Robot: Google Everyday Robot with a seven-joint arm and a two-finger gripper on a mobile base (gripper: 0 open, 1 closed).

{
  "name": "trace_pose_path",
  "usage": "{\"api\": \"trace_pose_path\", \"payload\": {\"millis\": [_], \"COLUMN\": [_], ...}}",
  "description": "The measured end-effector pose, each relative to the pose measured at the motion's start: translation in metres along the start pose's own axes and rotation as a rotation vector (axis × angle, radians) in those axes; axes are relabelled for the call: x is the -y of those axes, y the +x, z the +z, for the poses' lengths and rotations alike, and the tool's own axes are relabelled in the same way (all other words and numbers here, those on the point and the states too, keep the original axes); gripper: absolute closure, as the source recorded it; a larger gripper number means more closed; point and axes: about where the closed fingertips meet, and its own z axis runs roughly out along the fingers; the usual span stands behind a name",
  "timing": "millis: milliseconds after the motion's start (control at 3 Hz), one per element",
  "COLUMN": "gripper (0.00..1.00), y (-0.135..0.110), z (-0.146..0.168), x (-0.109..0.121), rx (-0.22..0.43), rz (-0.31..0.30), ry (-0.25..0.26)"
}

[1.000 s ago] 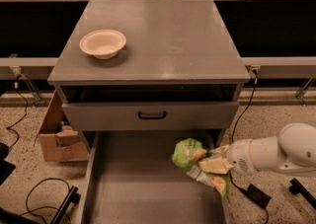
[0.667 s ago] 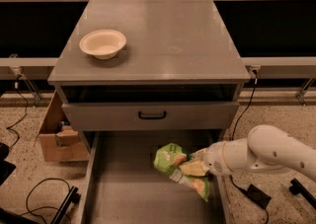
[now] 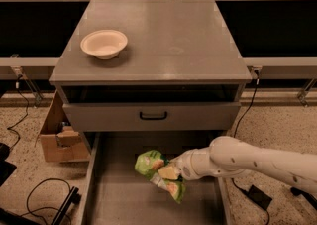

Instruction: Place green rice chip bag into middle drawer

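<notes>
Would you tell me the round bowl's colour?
Round bowl: cream, camera view. The hand holds the crinkled green bag over the grey drawer.

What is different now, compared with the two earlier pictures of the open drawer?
The gripper, holding the green rice chip bag, moved leftward in the picture, from the right side of the middle drawer toward its middle. It has not let the bag go. The cream bowl, the drawer front above and the cardboard box stayed put.
</notes>
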Motion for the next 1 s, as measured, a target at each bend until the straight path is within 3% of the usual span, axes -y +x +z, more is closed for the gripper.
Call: {"api": "trace_pose_path", "payload": {"millis": [333,1000], "gripper": [0.99,0.55], "y": [0.0151,0.0144], "z": [0.0474,0.0464], "x": [0.0025,0.0005], "rx": [-0.016,-0.017], "rz": [0.071,0.066], "ry": [-0.034,-0.036]}}
